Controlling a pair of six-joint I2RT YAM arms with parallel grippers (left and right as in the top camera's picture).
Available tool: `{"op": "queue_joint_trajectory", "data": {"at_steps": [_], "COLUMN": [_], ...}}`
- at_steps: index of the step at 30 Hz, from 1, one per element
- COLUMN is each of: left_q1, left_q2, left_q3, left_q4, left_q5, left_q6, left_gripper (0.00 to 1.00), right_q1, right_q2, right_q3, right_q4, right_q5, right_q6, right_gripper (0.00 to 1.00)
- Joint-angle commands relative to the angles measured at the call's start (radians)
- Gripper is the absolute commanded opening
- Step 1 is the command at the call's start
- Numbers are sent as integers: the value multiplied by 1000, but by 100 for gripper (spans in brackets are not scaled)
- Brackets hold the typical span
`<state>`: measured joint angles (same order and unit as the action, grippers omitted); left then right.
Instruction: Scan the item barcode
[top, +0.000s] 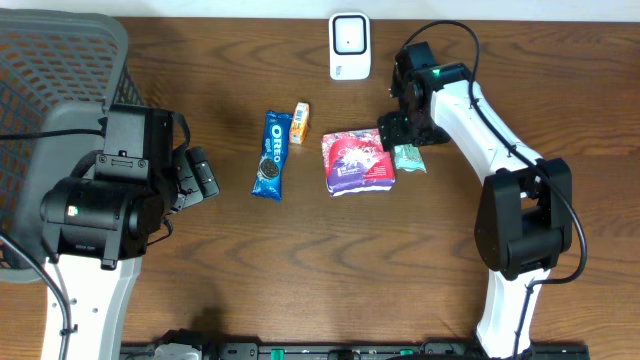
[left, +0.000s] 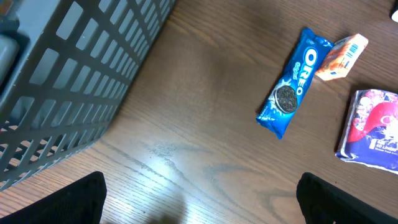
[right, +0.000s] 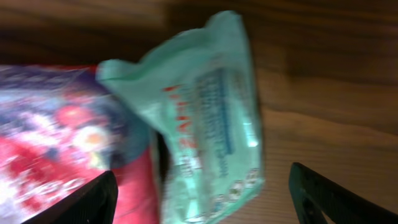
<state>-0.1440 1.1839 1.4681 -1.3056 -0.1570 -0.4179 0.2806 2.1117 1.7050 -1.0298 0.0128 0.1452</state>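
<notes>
**Right gripper astride green packet; scan not yet made**

Near left: left gripper (top: 205, 174) hangs high over bare table (top: 300, 270). Its fingers are spread fully with nothing between them. It is idle, well apart from the goods.

Mid-table, left to right: Oreo pack (top: 271, 155), a small orange box (top: 299, 122) just beyond it, a pink bag (top: 357, 161), then the green packet (top: 408, 158). The packet touches the bag's right edge; the wrist view shows one end overlapping the bag.

Right gripper (top: 404, 138) sits directly over the packet. Its fingers stand wide on either side. No pinch is visible, so I read it as released, holding nothing. Whether a finger grazes the packet cannot be told, as the view is blurred.

Far: scanner (top: 349, 46) stands upright at the far edge, well apart from the packet. Basket (top: 50, 70) is at far left.

Judgement: the step in hand is the pickup of the packet. Next move calls for lowering, closing on the packet without catching the bag, then carrying it far-left to the scanner face. The barcode's position is unreadable here, so the packet may need turning.
</notes>
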Motion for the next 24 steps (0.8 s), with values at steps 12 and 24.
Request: {"op": "queue_joint_trajectory", "data": {"at_steps": [12,24], "left_q1": [5,5], "left_q2": [6,6], "left_q3": [9,9], "left_q4": [-3,-3], "left_q5": [-11,-11], "left_q6": [6,6], "left_gripper": [98,98], "right_q1": [2,48], "right_q2": [-13,-10], "right_q3": [-104,-172], "right_q4": [89,205], "right_q5": [34,96], "right_q6": [-19,-26], "right_gripper": [69,61]}}
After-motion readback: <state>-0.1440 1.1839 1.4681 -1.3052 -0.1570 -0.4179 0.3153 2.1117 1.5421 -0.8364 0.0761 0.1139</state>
